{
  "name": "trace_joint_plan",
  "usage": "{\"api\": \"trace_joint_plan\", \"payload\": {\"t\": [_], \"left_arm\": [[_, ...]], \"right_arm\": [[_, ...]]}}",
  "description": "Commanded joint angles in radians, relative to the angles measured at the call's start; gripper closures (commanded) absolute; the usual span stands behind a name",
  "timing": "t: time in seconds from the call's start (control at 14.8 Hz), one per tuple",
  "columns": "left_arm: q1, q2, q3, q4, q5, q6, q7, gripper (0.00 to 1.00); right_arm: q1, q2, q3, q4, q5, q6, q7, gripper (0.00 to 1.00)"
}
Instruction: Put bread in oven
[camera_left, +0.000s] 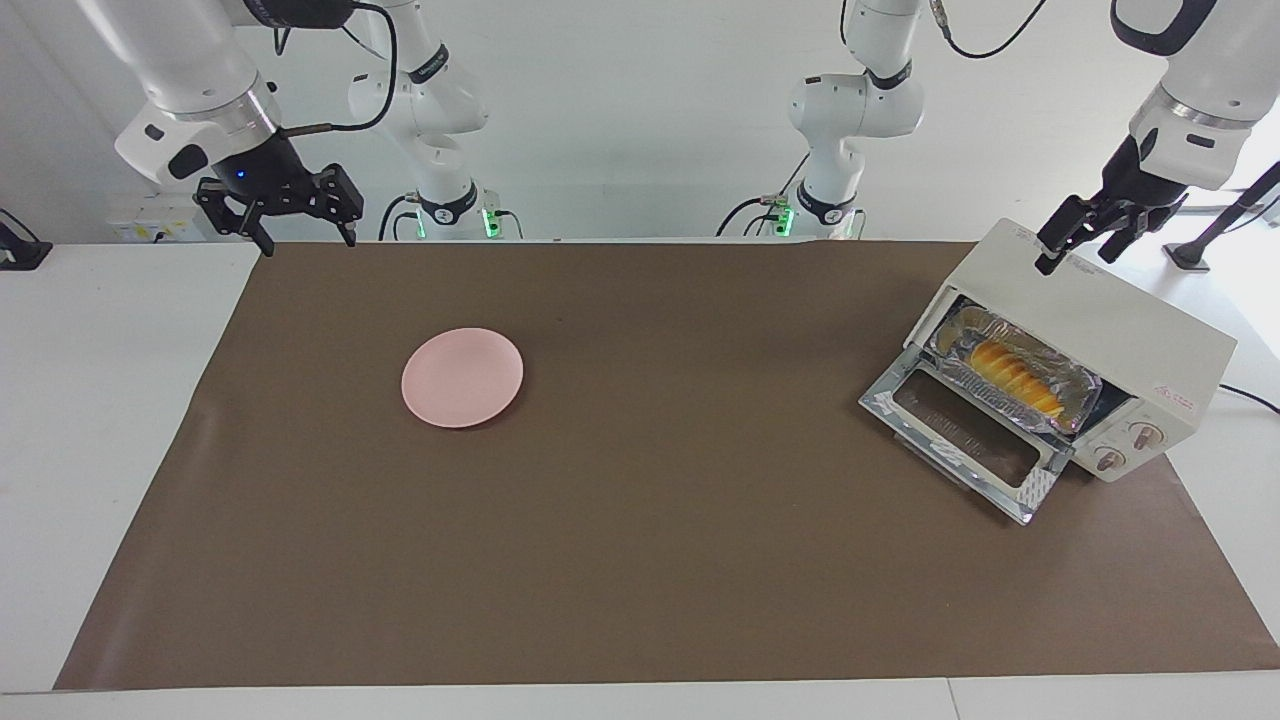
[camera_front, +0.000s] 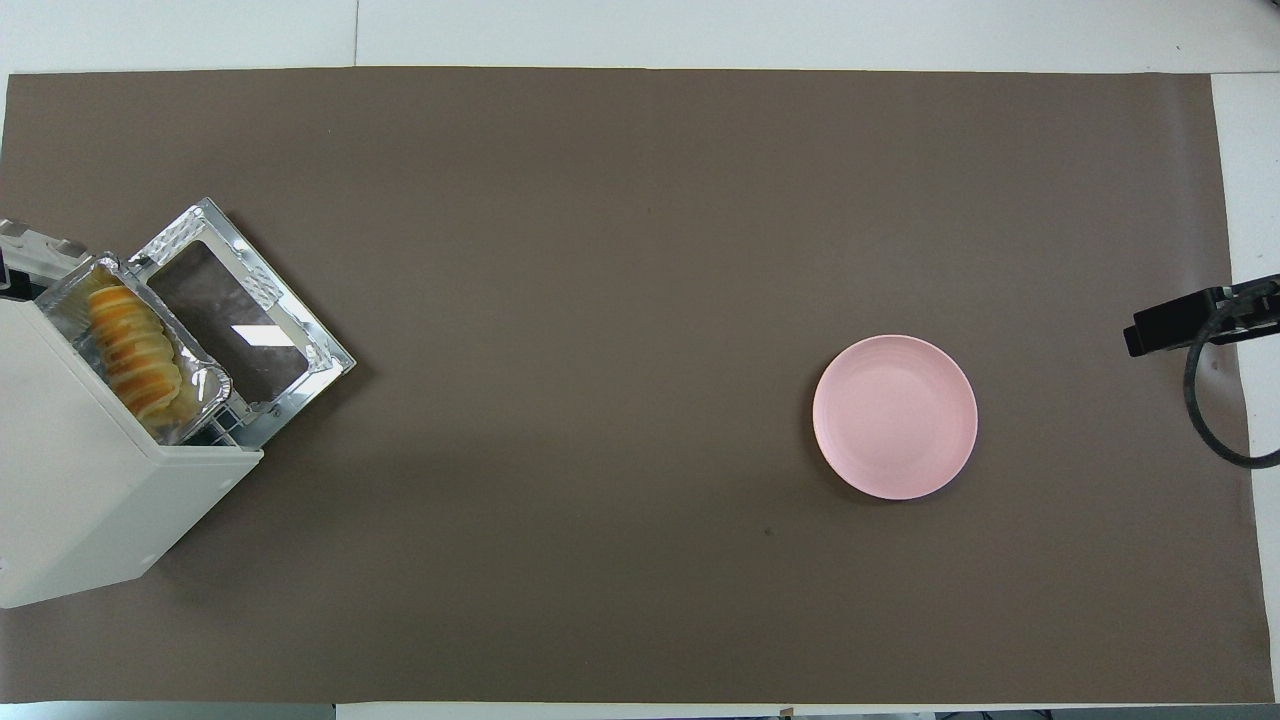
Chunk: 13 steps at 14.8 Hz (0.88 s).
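- Oven (camera_left: 1095, 345) is set at the left arm's end of the table, on the brown mat (camera_left: 660, 500), turned at an angle; its body overhangs the mat's edge a bit.
- Oven door (camera_left: 965, 440) is dropped fully open, glass pane facing up, resting on the mat in front of the oven.
- Bread (camera_left: 1015, 370) is seen inside the oven mouth, lying in a crinkled foil tray (camera_left: 1085, 385) on the rack; in the overhead view the tray w/ bread (camera_front: 130, 350) sticks out slightly past the oven's top edge, over the hinge of the door.
- Two round knobs (camera_left: 1125, 445) are seen on the oven's front panel, beside the opening.
- Pink plate (camera_left: 462, 377) is laid flat on the mat toward the right arm's end, well apart from the oven; nothing is on it.
- Left gripper (camera_left: 1075, 245) is raised over the oven's top, near the corner closest to the robots; fingers are spread, nothing is gripped, no contact w/ the oven top can be made out.
- Right gripper (camera_left: 300, 235) is held up over the mat's edge at the right arm's end, close to the robots; fingers point down, spread apart, nothing between them. Arm is waiting.
- In the overhead view only a dark part of the right gripper (camera_front: 1190, 320) w/ a black cable loop is shown at the mat's edge.
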Motion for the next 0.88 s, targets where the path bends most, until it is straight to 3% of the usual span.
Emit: {"api": "trace_joint_plan", "payload": {"t": [0.0, 0.81], "left_arm": [[0.089, -0.01, -0.096, -0.015, 0.003, -0.008, 0.012, 0.0], [0.027, -0.035, -0.104, -0.051, 0.003, -0.097, 0.059, 0.0]], "right_arm": [[-0.009, -0.024, 0.006, -0.022, 0.01, -0.011, 0.009, 0.0], [-0.009, -0.024, 0.006, -0.022, 0.01, -0.011, 0.009, 0.0]]}}
